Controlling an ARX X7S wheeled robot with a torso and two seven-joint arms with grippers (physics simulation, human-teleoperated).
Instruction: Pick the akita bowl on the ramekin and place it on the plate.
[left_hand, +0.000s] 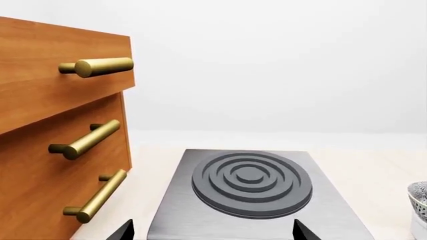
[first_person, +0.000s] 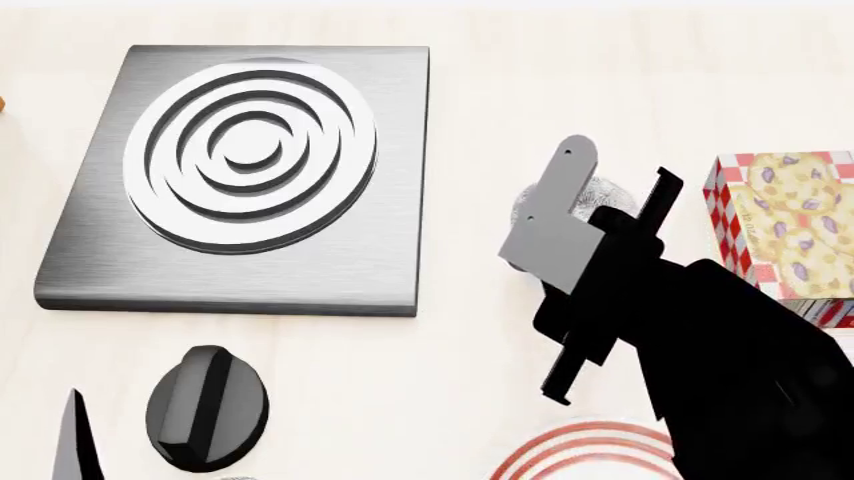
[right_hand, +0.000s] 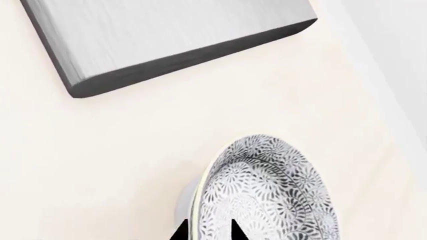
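Note:
The akita bowl (right_hand: 267, 190), black-and-white speckled, sits on the white ramekin (right_hand: 189, 200), which shows only as a sliver beside it. My right gripper (right_hand: 207, 232) has narrowed onto the bowl's rim, with one fingertip on each side of the wall. From the head, my right arm hides most of the bowl (first_person: 609, 190). The plate (first_person: 577, 450), with red rings, peeks out at the near edge beside the arm. In the left wrist view my left gripper (left_hand: 210, 232) is open over the stove plate with nothing in it, and the bowl (left_hand: 418, 192) shows at the frame's edge.
A grey stove plate (first_person: 240, 170) with a ringed burner lies left of the bowl. A black knob (first_person: 207, 405) sits in front of it. A red-checked box (first_person: 787, 225) stands to the right. A wooden drawer unit (left_hand: 60, 140) with brass handles stands beside the left gripper.

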